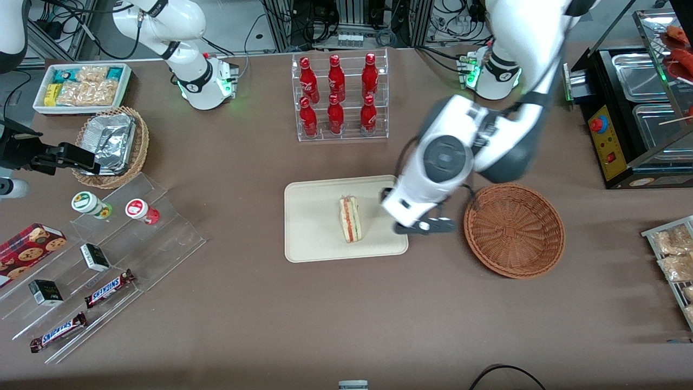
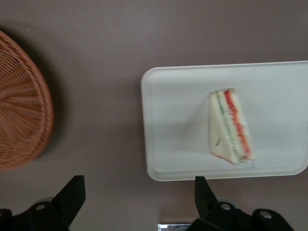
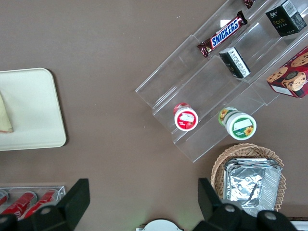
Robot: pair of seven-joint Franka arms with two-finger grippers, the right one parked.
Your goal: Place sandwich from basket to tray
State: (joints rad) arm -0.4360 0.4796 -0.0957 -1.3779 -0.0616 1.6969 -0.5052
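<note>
The sandwich lies on the cream tray, near the tray's middle, with its red and green filling showing along the cut edge. The reddish-brown wicker basket stands beside the tray toward the working arm's end and holds nothing. My gripper hangs above the bare table between tray and basket, open, with nothing between its fingers.
A clear rack of red bottles stands farther from the camera than the tray. A lighter basket with foil, a white bin of snacks and stepped acrylic shelves lie toward the parked arm's end. A black food warmer stands toward the working arm's end.
</note>
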